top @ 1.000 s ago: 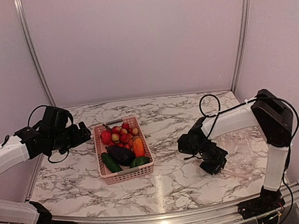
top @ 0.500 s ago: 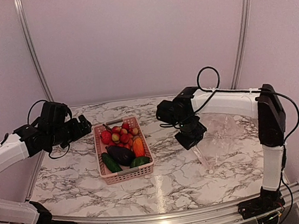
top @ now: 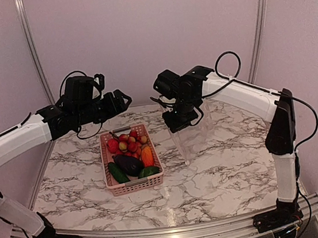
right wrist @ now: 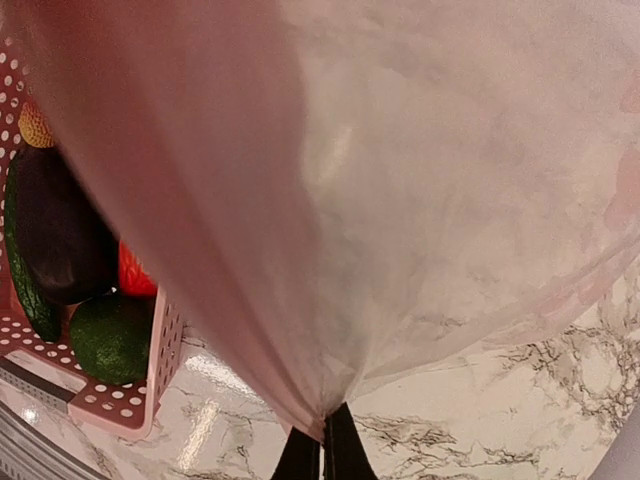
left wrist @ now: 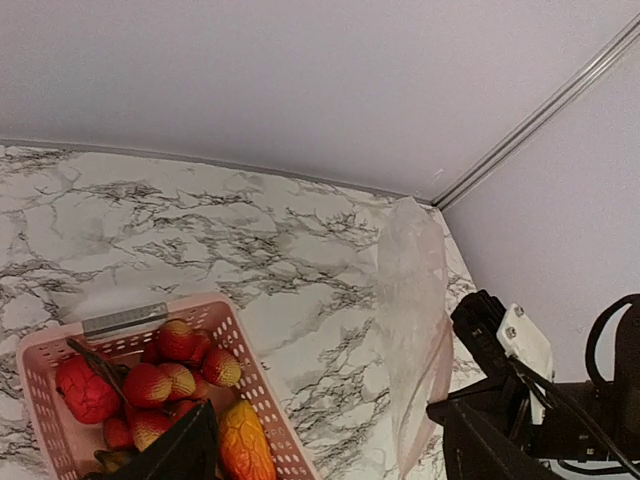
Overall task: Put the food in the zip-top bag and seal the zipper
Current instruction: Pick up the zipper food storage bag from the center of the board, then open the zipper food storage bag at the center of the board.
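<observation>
Look: zip-top bag (right wrist: 400,200) clear, crinkly, limp | grip: right gripper (right wrist: 322,450) pinching it

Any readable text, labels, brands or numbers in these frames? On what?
None. No readable print shows on the pink basket, the zip-top bag, the toy produce, the marble table, the left arm or the right arm.
</observation>
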`<state>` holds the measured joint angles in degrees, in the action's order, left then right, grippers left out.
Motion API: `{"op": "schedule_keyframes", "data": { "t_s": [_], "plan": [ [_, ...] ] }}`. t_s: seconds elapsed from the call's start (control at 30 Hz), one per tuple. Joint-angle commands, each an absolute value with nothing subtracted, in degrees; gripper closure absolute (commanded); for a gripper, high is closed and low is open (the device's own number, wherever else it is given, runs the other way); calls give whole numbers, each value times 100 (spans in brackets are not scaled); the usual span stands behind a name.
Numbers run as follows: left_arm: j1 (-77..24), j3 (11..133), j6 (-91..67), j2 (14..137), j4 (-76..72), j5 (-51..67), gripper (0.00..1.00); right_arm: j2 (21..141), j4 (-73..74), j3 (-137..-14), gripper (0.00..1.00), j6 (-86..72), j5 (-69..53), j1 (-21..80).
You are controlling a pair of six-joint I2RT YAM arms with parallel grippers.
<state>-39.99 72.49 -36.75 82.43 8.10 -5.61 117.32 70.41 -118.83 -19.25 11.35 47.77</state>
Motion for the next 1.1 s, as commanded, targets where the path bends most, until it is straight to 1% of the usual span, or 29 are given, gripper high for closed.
{"op": "schedule_keyframes", "data": {
  "t_s": [0.0,0.1,0.23,0.33,0.4,0.5,0.7,0.77,0.83,0.87,1.0,1.03,1.07],
  "plan": [
    [-4589,7783,-2869,8883,640,-467,23,11619,6420,-12038,100,-1992,263,4570],
    [-4840,7963,-2852,9213,489,-472,25,11540,6303,-12093,100,-1987,76,4470],
    [-5105,8407,-2818,9755,607,-447,33,11423,6260,-12075,100,-2016,-270,4361],
    [-5229,8717,-2936,10134,770,-432,36,11340,6214,-12054,100,-2006,-511,4319],
    [-5277,8757,-3035,10273,721,-468,39,11286,6239,-12063,100,-2027,-605,4316],
    [-5291,8793,-3196,10463,657,-515,47,11148,6274,-11987,100,-2118,-647,4315],
    [-5291,8802,-3346,10669,480,-631,54,10749,6211,-11595,100,-2197,-789,4317],
    [-5291,8857,-3355,10750,449,-624,59,10662,6173,-11470,100,-2204,-842,4318],
    [-5291,8929,-3360,10834,452,-624,68,10603,6174,-11405,100,-2206,-836,4311],
    [-5291,8964,-3375,10867,443,-636,70,10592,6191,-11385,100,-2197,-835,4308],
    [-5291,9123,-3387,11006,397,-658,74,10657,6328,-11375,100,-2100,-938,4313],
    [-5291,9196,-3384,11045,391,-651,76,10701,6407,-11385,100,-2075,-920,4309],
    [-5292,9282,-3371,11088,392,-651,80,10756,6572,-11428,100,-2059,-847,4300]
  ]
}}
